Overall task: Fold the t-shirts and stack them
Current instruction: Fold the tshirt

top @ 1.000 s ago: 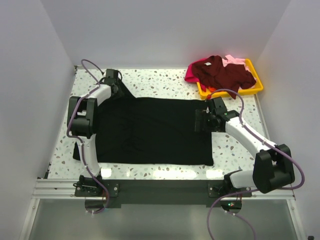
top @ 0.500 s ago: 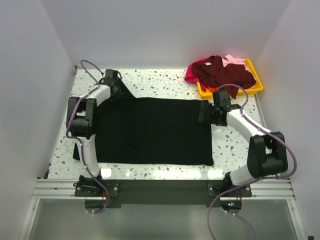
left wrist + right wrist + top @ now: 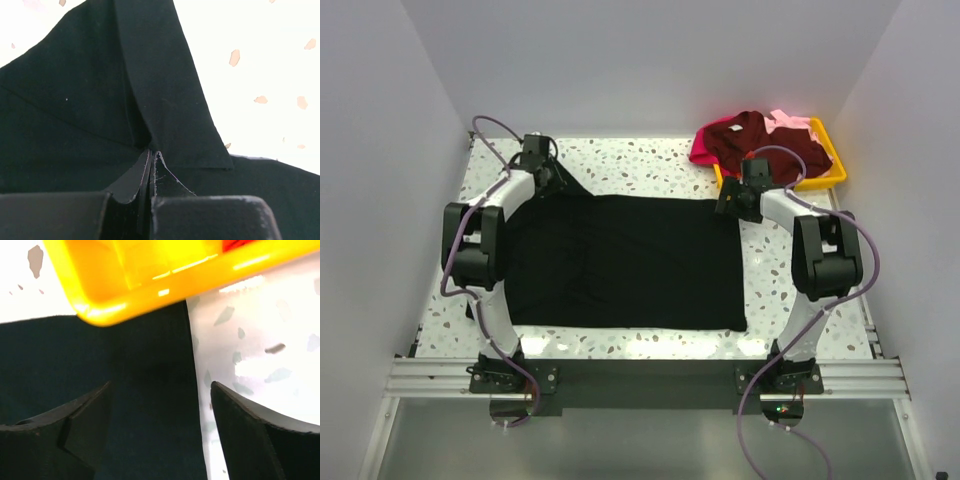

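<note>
One shirt of four is out for folding: the large black cloth t-shirt (image 3: 620, 260) lies spread flat on the speckled white tabletop (image 3: 640, 155), with no fold made in it yet. My left gripper (image 3: 151, 157) is at the shirt's far left corner, its fingers clenched on a raised fold of the black cloth. My right gripper (image 3: 160, 405) is at the far right corner with its fingers parted, straddling the shirt's edge and grasping nothing. The corner of the yellow plastic tray (image 3: 125, 295) is just ahead of it. In that tray the dark maroon t-shirt (image 3: 765, 140) lies crumpled on top, with the magenta t-shirt (image 3: 700, 150) and pale pink t-shirt (image 3: 788, 120) showing at its edges. I judge the task barely begun: no stack started and three shirts waiting.
</note>
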